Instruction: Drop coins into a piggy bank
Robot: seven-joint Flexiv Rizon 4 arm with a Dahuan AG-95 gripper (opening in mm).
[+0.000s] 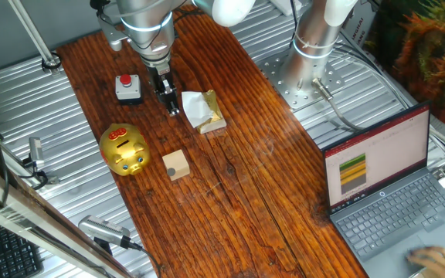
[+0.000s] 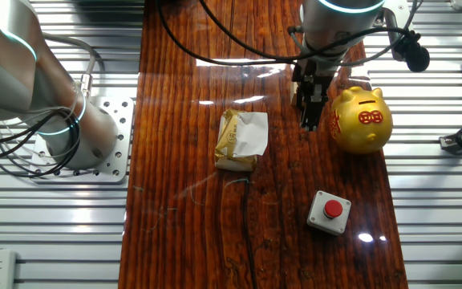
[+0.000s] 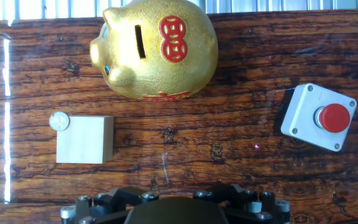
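Note:
The gold piggy bank stands near the table's left edge, with a red patch and a slot on its back; it also shows in the other fixed view and the hand view. One small round coin sits at a corner of the pale wooden cube; in one fixed view it is a dark dot on the cube's top. My gripper hangs above the table behind the pig and cube, touching neither. It also shows in the other fixed view. Its fingers show at the bottom of the hand view, but I cannot tell the spacing of the fingertips.
A red button on a grey box stands left of the gripper. A yellow and white packet lies to its right. An open laptop with a person's hand on it sits at the right front. Ribbed metal surrounds the wooden board.

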